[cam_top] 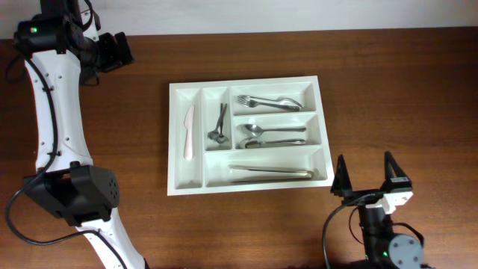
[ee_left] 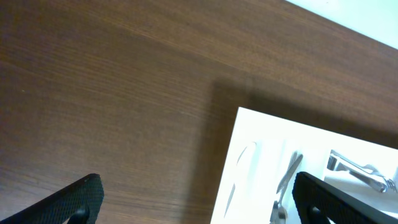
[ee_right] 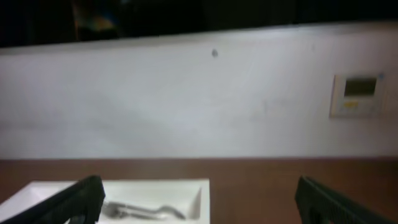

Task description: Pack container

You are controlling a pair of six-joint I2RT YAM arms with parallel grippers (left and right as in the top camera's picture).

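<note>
The container (cam_top: 173, 134) is a large white five-compartment tray in the middle of the wooden table. A white knife (cam_top: 189, 132) lies in the leftmost narrow slot and two small metal spoons (cam_top: 219, 123) in the second. Forks (cam_top: 269, 101), spoons (cam_top: 261, 134) and long metal pieces (cam_top: 270, 172) fill the three wide slots. My left gripper (cam_top: 119, 51) is open and empty, up left of the tray; its wrist view shows the tray's corner (ee_left: 249, 119). My right gripper (cam_top: 366, 178) is open and empty beside the tray's near right corner, and its wrist view shows the tray rim (ee_right: 155, 184).
The left arm (cam_top: 56, 112) runs along the table's left side from its base (cam_top: 75, 194). A white wall (ee_right: 186, 99) with a small panel (ee_right: 360, 93) stands behind the table's far edge. Bare wood surrounds the tray.
</note>
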